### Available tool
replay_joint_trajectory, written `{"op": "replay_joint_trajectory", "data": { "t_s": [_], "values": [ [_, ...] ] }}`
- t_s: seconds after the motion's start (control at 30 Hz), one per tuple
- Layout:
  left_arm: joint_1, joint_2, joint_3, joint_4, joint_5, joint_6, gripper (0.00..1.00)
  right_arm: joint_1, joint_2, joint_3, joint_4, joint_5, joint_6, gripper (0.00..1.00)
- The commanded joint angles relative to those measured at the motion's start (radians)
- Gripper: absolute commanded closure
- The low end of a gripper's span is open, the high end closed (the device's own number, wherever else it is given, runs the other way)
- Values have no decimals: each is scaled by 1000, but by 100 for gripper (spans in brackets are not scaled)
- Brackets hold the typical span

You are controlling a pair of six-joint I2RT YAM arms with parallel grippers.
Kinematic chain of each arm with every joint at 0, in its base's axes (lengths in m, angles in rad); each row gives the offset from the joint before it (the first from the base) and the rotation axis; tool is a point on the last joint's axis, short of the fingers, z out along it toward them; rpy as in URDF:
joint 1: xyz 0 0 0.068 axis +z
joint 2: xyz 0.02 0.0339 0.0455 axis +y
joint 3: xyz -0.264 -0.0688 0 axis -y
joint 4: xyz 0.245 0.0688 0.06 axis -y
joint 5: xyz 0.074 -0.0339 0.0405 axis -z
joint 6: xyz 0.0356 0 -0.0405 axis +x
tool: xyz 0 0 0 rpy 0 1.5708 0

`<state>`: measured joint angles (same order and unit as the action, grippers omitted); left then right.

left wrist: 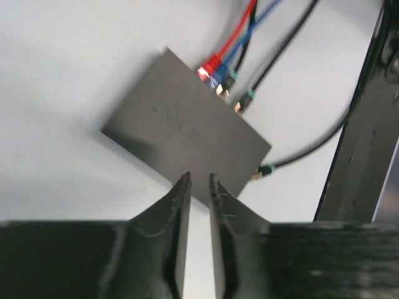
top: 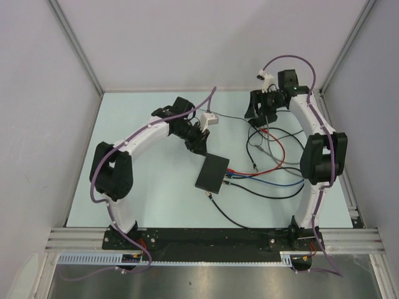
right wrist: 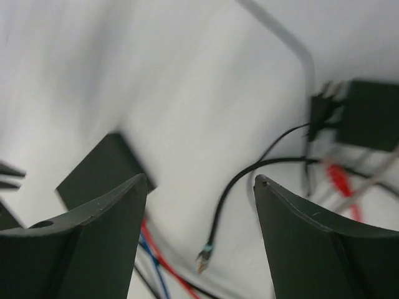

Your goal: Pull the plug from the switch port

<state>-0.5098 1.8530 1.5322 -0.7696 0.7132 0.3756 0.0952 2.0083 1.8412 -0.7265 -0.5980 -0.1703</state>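
The flat matte-black box [top: 212,173] lies mid-table, also in the left wrist view [left wrist: 187,124] and the right wrist view [right wrist: 100,171]. Red [left wrist: 211,65], blue [left wrist: 219,80] and black teal-banded plugs [left wrist: 244,101] sit in sockets on one long edge; which is the switch port cannot be told. Another black plug [left wrist: 265,171] sits at the adjacent edge. My left gripper [top: 198,144] [left wrist: 198,179] hovers over the box's far corner, nearly shut with a narrow slit, empty. My right gripper [top: 259,115] [right wrist: 202,180] is open and empty, above a loose black cable end [right wrist: 202,258].
Red, blue, black and grey cables [top: 268,165] loop over the table right of the box. A white camera sits on the left gripper. A black block with cables [right wrist: 368,112] lies by the right gripper. White walls enclose the table on three sides.
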Motion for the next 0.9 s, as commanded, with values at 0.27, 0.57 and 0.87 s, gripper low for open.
{"op": "replay_joint_trajectory", "data": {
  "t_s": [0.27, 0.57, 0.87],
  "values": [
    [-93, -78, -320, -234, 84, 614, 100, 146, -275, -479, -108, -28, -101, 26],
    [-171, -23, -403, 98, -99, 364, 91, 54, -209, -493, -77, -103, -57, 27],
    [-90, 55, -219, 72, -204, 293, 89, 70, -73, -479, -48, -229, -43, 30]
  ]
}}
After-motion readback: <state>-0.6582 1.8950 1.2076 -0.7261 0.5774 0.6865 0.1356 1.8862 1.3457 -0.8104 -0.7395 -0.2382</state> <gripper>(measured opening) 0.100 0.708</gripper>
